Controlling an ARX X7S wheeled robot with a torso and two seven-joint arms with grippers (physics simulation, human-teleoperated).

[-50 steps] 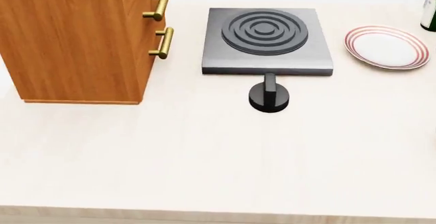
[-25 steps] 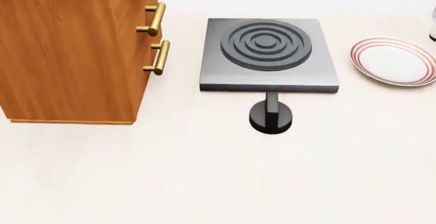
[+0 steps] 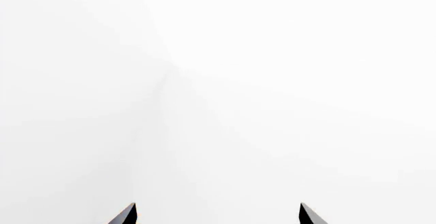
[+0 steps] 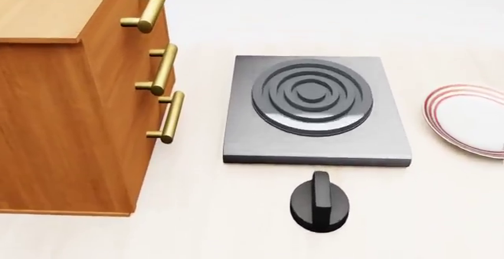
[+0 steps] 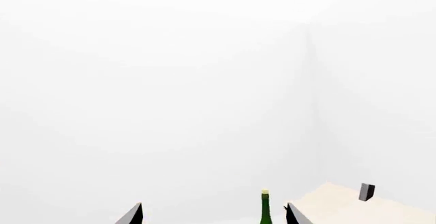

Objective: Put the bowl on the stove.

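From left wrist view: only two dark tips of left end effector (image 3: pixel 217 215) visible, spread apart, nothing between; blank white beyond.

Over to head view: closer and steeper than a second ago; stove (image 4: pixel 316 111) larger, mid-worktop (image 4: pixel 236 223), knob (image 4: pixel 320 202) just near of it, drawer cabinet (image 4: pixel 71 94) left, plate (image 4: pixel 471 123) right. No bowl anywhere; search needed.

At right wrist view: right end effector (image 5: pixel 212 215) tips apart, empty; green bottle (image 5: pixel 265 207) between, far off.

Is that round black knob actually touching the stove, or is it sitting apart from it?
Apart. The head view shows a strip of pale table between the black knob and the front edge of the stove.
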